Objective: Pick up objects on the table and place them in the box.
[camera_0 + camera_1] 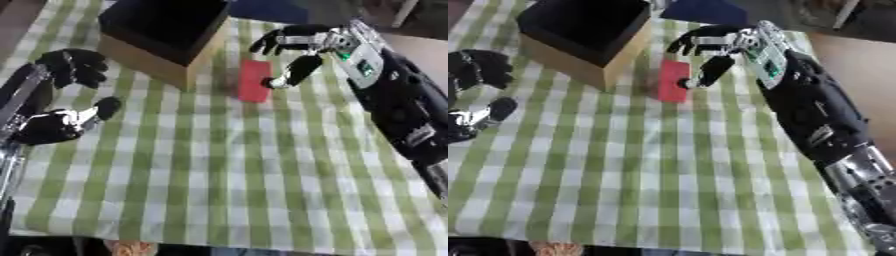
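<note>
green-checked cloth (227,170) under my hands; right hand (302,47) spread wide, thumb tip above the red block (254,80) beside the box (162,37); left hand (66,95) rests relaxed, holding nothing.

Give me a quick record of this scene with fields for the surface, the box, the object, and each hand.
surface: table under a green and white checked cloth
box: wooden box, dark inside, at the far left
object: red block, flat on the cloth, right of the box
right hand: right hand over the block, thumb at its right edge
left hand: left hand idle at the left edge, open
</note>
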You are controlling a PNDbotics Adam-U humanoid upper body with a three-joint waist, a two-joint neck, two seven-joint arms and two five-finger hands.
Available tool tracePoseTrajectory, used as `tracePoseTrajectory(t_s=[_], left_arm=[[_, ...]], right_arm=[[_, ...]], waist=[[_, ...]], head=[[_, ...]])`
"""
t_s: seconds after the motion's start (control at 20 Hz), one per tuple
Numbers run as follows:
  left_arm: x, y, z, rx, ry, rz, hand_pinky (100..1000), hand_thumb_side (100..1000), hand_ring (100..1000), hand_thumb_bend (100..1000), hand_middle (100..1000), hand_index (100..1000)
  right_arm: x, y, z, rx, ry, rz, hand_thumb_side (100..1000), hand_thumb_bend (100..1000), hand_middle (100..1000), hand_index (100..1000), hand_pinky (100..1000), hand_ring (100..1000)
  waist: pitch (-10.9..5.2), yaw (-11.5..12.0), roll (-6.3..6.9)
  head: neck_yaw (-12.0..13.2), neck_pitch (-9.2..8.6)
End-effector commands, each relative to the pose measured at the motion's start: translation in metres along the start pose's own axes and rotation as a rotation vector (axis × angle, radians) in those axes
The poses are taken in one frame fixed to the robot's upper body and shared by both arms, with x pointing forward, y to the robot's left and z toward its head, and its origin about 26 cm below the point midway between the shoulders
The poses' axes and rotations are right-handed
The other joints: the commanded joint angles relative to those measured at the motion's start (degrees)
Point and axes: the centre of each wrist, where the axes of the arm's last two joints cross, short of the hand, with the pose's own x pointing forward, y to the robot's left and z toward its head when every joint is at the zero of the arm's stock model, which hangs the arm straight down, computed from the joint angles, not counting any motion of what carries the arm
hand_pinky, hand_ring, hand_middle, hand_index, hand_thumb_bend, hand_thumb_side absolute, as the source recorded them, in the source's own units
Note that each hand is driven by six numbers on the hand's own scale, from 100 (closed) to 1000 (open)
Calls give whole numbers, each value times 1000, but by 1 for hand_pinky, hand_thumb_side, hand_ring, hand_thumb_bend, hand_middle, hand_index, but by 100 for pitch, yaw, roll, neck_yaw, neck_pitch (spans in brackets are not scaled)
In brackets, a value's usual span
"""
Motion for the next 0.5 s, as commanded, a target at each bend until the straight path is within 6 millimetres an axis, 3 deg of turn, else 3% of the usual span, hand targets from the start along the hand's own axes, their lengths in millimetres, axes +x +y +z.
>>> tracePoseTrajectory(t_s=[0.05,0.5], left_arm=[[7,4,-5,0,-29,-11,679,475,673,580,659,792],[7,3,-5,1,-30,-9,679,475,673,579,659,792]], right_arm=[[0,-15,6,-25,17,18,396,291,907,962,834,892],[-1,-9,1,-8,32,16,398,302,907,962,829,891]], waist=[[-90,11,41],[-84,42,34]], head=[[-24,6],[-18,9]])
